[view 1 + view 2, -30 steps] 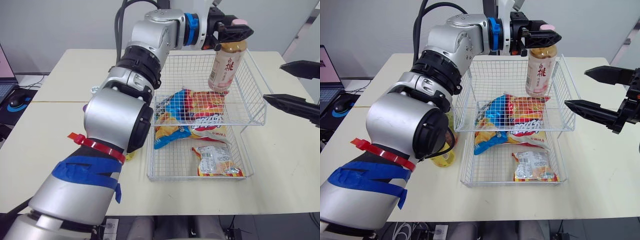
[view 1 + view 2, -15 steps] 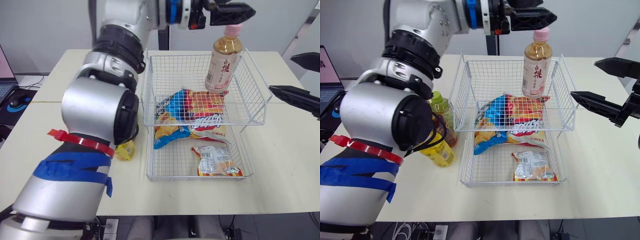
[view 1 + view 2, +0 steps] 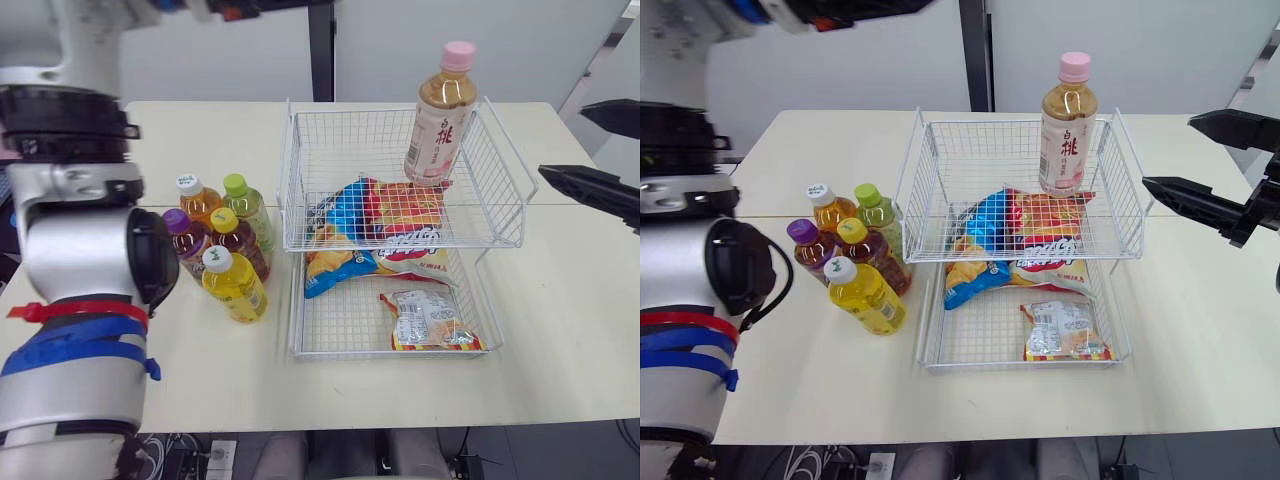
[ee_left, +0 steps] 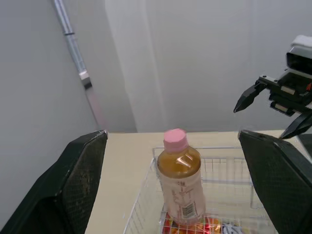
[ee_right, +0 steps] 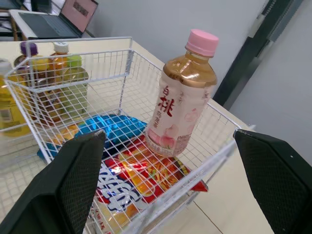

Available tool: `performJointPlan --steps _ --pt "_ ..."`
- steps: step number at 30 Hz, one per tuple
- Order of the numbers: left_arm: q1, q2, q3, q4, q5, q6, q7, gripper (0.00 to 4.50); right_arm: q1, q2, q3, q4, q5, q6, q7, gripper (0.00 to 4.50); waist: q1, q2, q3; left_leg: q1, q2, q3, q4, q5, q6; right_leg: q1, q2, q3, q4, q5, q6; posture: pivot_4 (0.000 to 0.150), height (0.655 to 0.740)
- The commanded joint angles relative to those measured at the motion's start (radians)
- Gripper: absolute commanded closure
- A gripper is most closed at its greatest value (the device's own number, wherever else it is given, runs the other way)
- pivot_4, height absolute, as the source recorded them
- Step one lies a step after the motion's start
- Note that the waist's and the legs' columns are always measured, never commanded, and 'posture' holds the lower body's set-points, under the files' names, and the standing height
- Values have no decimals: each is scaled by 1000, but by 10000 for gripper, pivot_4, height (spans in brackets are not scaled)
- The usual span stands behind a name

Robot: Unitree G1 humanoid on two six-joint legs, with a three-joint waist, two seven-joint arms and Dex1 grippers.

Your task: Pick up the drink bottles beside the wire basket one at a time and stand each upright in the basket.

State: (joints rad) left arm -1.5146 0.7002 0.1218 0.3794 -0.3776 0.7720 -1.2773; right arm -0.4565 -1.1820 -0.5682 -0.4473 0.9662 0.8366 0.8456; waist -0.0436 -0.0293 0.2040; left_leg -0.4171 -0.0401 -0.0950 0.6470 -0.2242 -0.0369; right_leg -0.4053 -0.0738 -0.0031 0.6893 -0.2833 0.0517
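Observation:
A peach drink bottle (image 3: 436, 115) with a pink cap stands upright at the back right of the wire basket's (image 3: 385, 108) upper tier, with nothing gripping it. Left of the basket, several bottles stand in a cluster: a white-capped orange one (image 3: 197, 200), a green one (image 3: 246, 206), a purple-capped one (image 3: 183, 240), a dark one (image 3: 238, 243) and a yellow one (image 3: 234, 286). My left gripper (image 4: 173, 134) is open and raised high above the basket's back left, facing the peach bottle from a distance. My right gripper (image 3: 1200, 155) hovers open to the right of the basket.
A blue and red chips bag (image 3: 385, 215) and a smaller snack pack (image 3: 430, 320) lie on the lower tier. A black pole (image 3: 320, 50) stands behind the table. A laptop (image 5: 73, 12) sits off to the far left.
My left gripper let go of the peach bottle, then rose and swung away to the left. The bottle stays standing in the basket. The right gripper barely moved.

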Motion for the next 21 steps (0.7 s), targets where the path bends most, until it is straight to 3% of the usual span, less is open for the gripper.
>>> performJointPlan --steps 1,8,12,17,21 --pt "61 124 55 -107 -15 41 42 286 -77 5 68 16 16 -69 69 0 -7 0 0 1 0 0 0 0 0 0 1 0 0 0 0 1500 7400" --pt "330 349 236 -258 -70 172 149 286 -278 103 313 52 55 -54 164 0 -15 0 0 1 1 -1 1 0 0 0 1 0 2 1 -1 1500 7400" --pt "634 456 468 -345 -101 299 168 286 -375 188 432 88 2 -63 187 0 -23 0 0 2 2 -1 0 0 0 -1 2 2 3 1 -1 1500 7400" --pt "993 442 774 -503 -137 420 167 286 -445 248 528 160 -85 -88 250 0 -14 -1 -1 1 2 -1 1 0 0 -2 2 2 2 1 -2 1500 7400" --pt "1210 364 899 -634 -182 461 175 286 -466 280 560 177 -101 -85 306 0 6 -1 -1 2 2 -2 1 0 0 -1 1 1 1 1 -2 1500 7400"
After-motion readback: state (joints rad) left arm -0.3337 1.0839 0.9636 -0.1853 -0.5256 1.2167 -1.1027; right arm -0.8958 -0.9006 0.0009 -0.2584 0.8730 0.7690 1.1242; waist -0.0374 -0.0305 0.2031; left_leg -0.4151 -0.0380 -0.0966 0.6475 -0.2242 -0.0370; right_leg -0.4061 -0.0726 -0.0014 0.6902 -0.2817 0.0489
